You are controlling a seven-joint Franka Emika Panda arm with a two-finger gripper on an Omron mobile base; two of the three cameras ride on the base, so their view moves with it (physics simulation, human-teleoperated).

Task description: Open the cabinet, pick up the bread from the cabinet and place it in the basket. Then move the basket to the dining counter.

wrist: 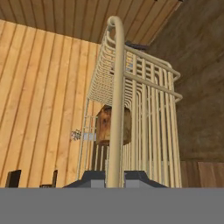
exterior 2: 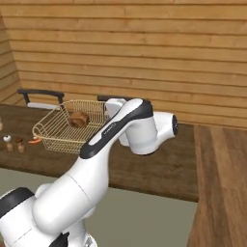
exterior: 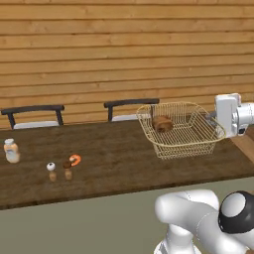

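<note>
The gripper [wrist: 115, 177] is pinching the basket [exterior: 179, 130] rim; ahead of it, the bread [exterior: 162, 124] is sitting inside, over the dining counter [exterior: 119, 163].

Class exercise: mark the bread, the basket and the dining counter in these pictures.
bread [exterior: 162, 124], left base view, its brown top.
basket [exterior: 173, 146], left base view, front mesh wall.
dining counter [exterior: 114, 163], left base view, bare wooden top.
</note>
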